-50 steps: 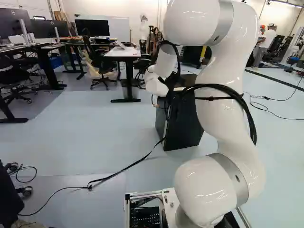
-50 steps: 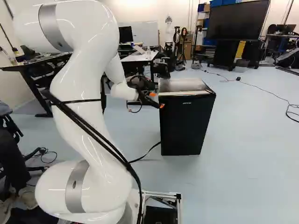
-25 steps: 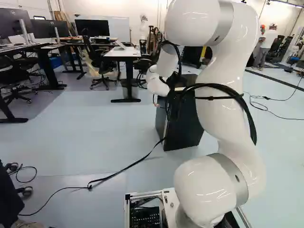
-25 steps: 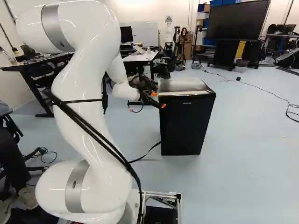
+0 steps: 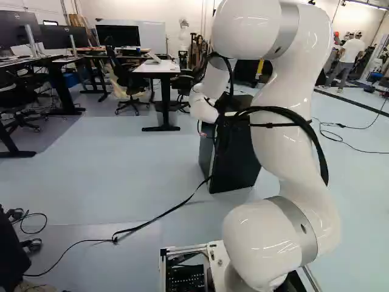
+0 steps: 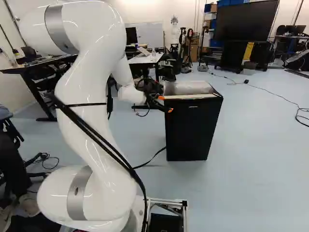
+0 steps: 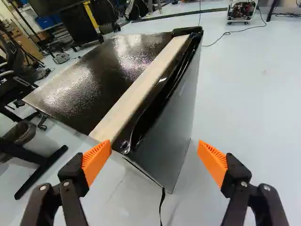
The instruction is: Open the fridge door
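Nearest, at the foot of both base views, the white arm (image 6: 89,104) rises from its lowest joint beside a metal base frame (image 6: 166,200), with black cables (image 6: 94,130) strapped along it. A thin black cord (image 5: 159,216) runs over the pale floor (image 5: 121,176) from the near left toward the fridge (image 6: 186,88). The arm reaches forward, and at its far end the black gripper (image 6: 165,104) hangs at the near left top corner of the fridge in the right base view. Its jaws are open wide, the two orange pads (image 7: 96,160) well apart with nothing gripped. In the wrist view the fridge lies just ahead, one top corner right beside one pad; whether they touch I cannot tell. The fridge stands upright on the floor, right of the gripper in the right base view, its dark door (image 6: 192,133) facing the base and looking shut. A pale strip (image 7: 141,89) crosses its shiny top near the door. Farther off, to the left, are a white-topped desk (image 5: 157,67) and an office chair (image 5: 129,85). Beyond stand another robot (image 6: 174,33), a whiteboard (image 6: 148,35) and, far right of them, a big dark screen (image 6: 246,20).
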